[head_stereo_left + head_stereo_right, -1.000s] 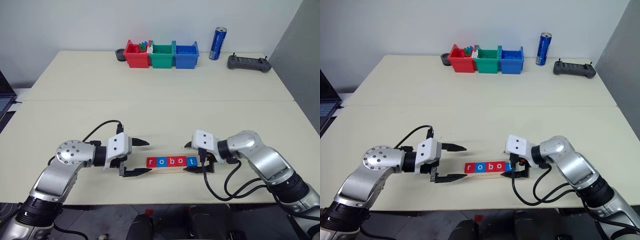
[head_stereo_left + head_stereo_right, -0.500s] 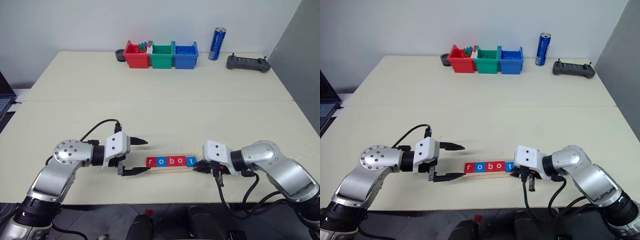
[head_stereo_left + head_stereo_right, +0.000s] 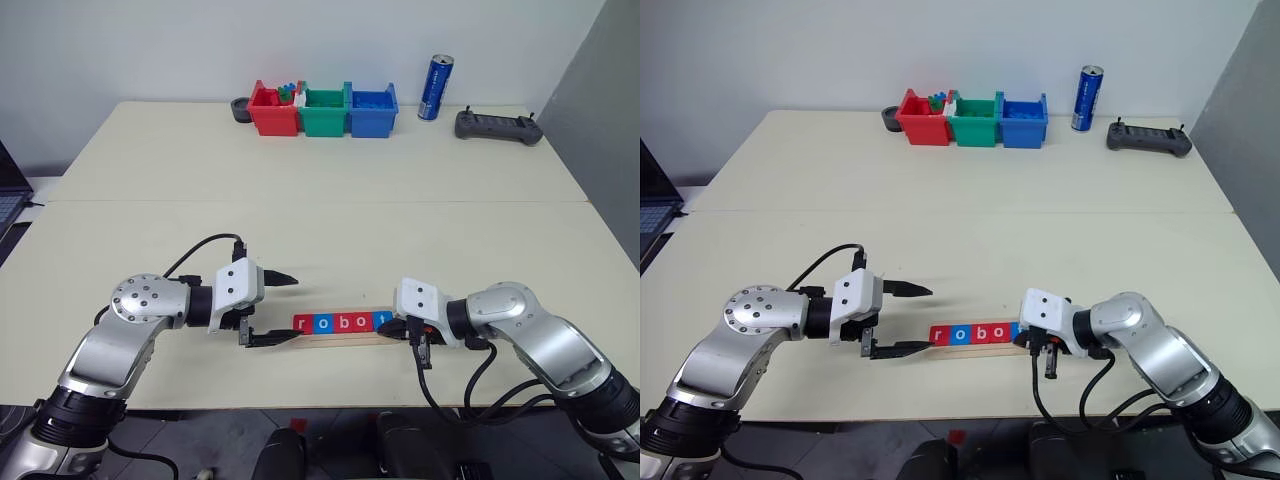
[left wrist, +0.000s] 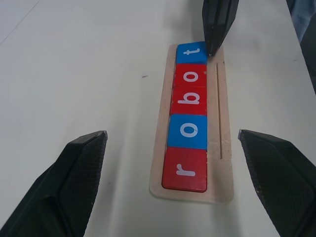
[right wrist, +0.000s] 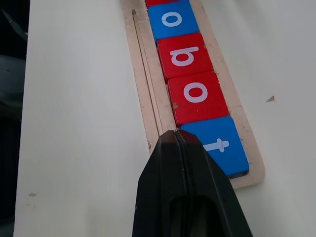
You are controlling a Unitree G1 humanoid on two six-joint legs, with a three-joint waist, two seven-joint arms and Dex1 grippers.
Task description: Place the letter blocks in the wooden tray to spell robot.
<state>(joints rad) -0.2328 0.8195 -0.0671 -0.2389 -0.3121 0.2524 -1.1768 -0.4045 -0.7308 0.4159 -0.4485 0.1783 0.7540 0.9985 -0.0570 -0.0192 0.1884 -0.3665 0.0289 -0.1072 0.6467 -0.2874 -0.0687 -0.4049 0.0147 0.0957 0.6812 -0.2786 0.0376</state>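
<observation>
While the big cream table (image 3: 330, 190) lies wide across the head views, its far edge carries a row of three bins, red (image 3: 272, 110), green (image 3: 325, 110) and blue (image 3: 371, 110), touching side by side, with a dark round holder (image 3: 240, 109) just beside the red one. Further right along that edge stands a blue drinks can (image 3: 435, 88), upright, and near it a black handheld controller (image 3: 497, 126) lies flat. All of that sits well apart from the action at the near edge. Down here the wooden tray (image 4: 224, 143) lies flat, and the letter blocks (image 4: 187, 131) fill it in one touching line: red r, blue o, red b, red o, blue t. At the r end, the left gripper (image 3: 277, 308) hangs with its fingers spread wide, clear of the tray. At the t end, the right gripper (image 5: 178, 139) has its fingers pressed together, the tip at the corner of the t block beside the groove. Loose black cables (image 3: 440, 385) loop under the right arm.
</observation>
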